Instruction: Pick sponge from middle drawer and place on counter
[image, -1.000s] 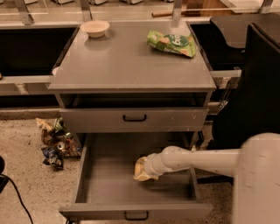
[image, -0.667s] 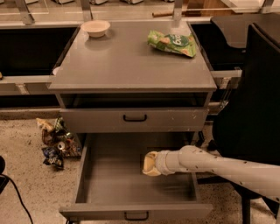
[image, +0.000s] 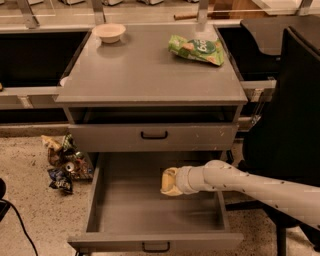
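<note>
The middle drawer (image: 130, 202) is pulled open at the bottom, and its grey floor is bare. My gripper (image: 170, 181) reaches into it from the right on a white arm and sits just above the floor, right of centre. It is shut on the sponge (image: 168, 190), a pale yellow lump at its tip that blends with the cream pads. No other sponge lies in the drawer. The counter (image: 145, 70) is the grey top above.
A white bowl (image: 109, 32) and a green snack bag (image: 196, 48) sit at the back of the counter. A scuffed closed drawer front (image: 154, 135) hangs above the open drawer. A black chair (image: 295, 125) stands to the right, and litter (image: 62, 162) lies on the floor to the left.
The gripper with the yellow lump has shifted slightly right and up, off the drawer floor. The arm still enters from the right.
</note>
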